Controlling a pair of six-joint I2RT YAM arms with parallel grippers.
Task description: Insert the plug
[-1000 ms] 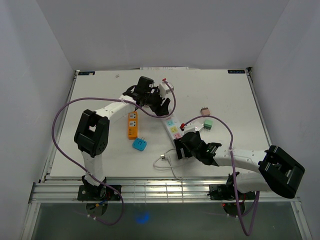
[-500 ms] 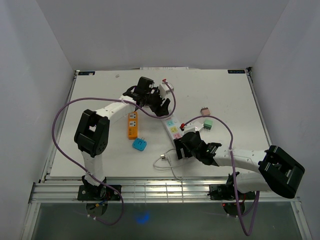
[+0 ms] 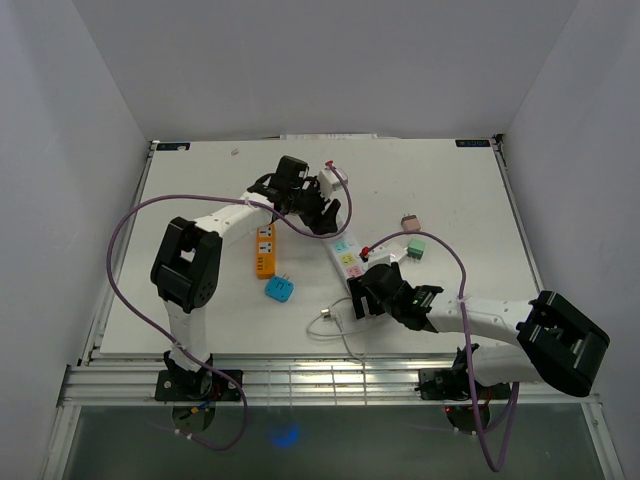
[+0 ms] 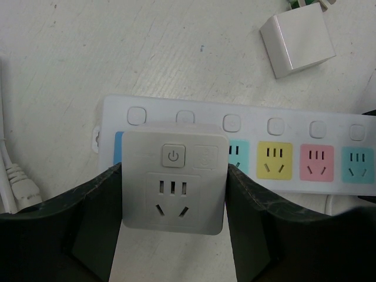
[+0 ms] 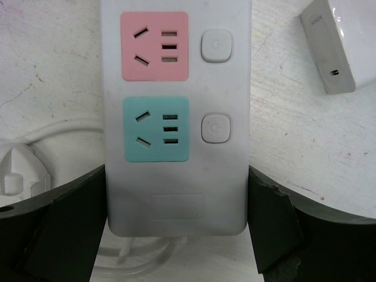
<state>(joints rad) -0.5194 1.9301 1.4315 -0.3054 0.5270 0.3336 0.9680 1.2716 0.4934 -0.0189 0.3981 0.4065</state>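
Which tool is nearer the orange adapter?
Left. The left tool, holding the white adapter, is just up-right of the orange adapter; the right tool, gripping the power strip, is farther off, lower right.

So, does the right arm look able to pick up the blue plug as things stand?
Probably not: the right hand grips the end of the power strip, so it must let go first; the blue plug lies uncovered nearby.
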